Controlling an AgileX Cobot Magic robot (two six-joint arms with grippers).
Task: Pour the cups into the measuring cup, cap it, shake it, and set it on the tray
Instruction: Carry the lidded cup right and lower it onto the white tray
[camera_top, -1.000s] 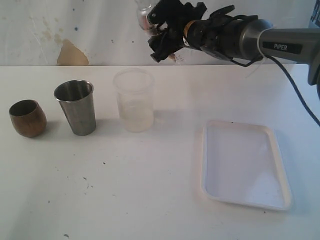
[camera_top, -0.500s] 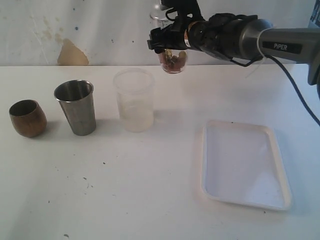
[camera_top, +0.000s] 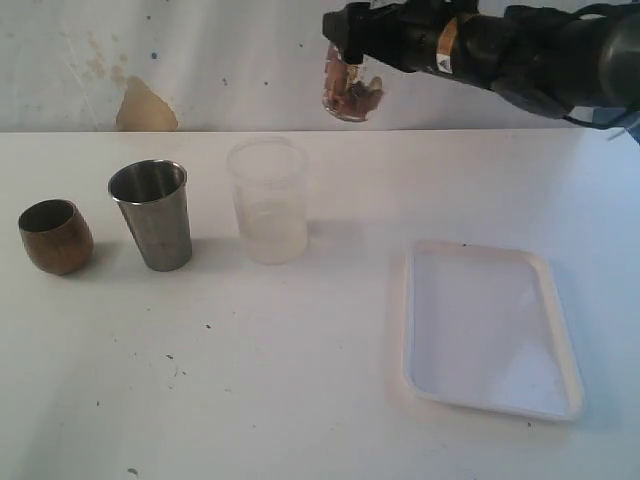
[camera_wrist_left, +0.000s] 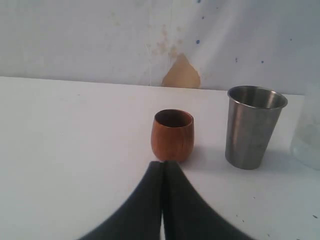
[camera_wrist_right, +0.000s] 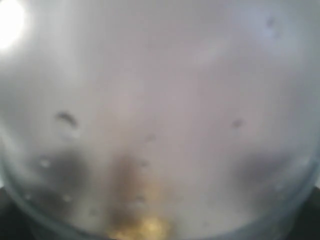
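Observation:
High above the table my right gripper (camera_top: 347, 45) is shut on the clear measuring cup (camera_top: 346, 92), which hangs below the fingers with brown bits in its lower end. In the right wrist view the measuring cup's blurred clear wall (camera_wrist_right: 160, 110) fills the picture and hides the fingers. The brown wooden cup (camera_top: 55, 236) and the steel tumbler (camera_top: 152, 214) stand upright at the left. My left gripper (camera_wrist_left: 162, 164) is shut on nothing, well above the table and well back from the wooden cup (camera_wrist_left: 172, 135), with the tumbler (camera_wrist_left: 253, 127) beside it. The white tray (camera_top: 489, 330) lies at the right.
A frosted translucent tapered cup (camera_top: 269, 200) stands upright right of the tumbler, below and to the left of the held cup. A stained wall (camera_top: 140, 105) runs behind the table. The left arm does not show in the exterior view.
The right arm has swung the held measuring cup about: from high and tipped at the top edge, down to upright, then up and slightly right, with the wrist shifted right.

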